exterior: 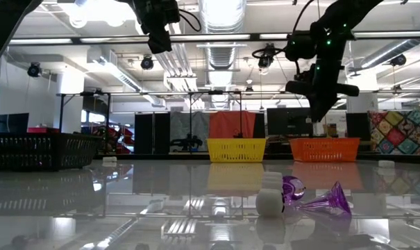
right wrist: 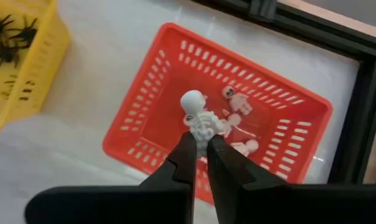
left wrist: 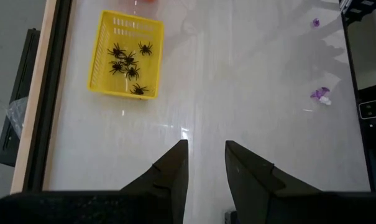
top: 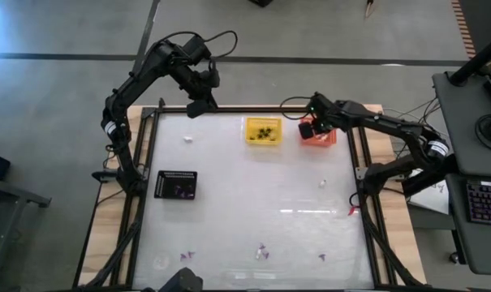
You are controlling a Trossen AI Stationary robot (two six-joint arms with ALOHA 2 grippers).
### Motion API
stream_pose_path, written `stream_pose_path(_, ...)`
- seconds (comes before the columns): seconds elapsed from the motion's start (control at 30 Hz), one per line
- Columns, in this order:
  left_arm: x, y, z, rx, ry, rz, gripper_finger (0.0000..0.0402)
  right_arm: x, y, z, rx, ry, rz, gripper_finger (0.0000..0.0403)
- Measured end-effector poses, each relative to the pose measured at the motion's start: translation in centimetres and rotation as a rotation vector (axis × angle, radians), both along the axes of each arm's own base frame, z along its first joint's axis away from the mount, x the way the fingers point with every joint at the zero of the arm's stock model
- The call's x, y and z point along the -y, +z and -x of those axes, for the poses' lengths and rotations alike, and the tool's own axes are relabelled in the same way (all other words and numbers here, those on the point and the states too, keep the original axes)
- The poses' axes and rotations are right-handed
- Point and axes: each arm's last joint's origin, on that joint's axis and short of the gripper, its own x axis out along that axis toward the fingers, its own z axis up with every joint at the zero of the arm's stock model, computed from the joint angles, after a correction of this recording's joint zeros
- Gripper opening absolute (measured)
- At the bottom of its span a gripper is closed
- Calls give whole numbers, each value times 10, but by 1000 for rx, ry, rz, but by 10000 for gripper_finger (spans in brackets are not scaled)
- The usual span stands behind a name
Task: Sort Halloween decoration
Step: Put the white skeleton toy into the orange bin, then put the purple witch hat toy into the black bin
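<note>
Halloween decoration: white skeleton | high: I'm seeing my right claw hanging above the orange basket, left claw waiting by the surface's far edge | left wrist: its fingers are standing apart | right wrist: fingers are pinching the skeleton over the basket.
</note>
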Motion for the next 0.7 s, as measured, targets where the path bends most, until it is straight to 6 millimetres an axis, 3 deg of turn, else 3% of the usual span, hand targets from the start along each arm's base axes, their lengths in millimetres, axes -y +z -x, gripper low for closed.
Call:
stream_pose_path(0.5, 3, 5, 3, 5, 20, 1, 88, 2, -1, 4, -82, 47, 36, 146)
stream_pose_path(0.7, 12, 17, 13, 34, 31, -19, 88, -4, 11, 3, -10, 30, -102, 166)
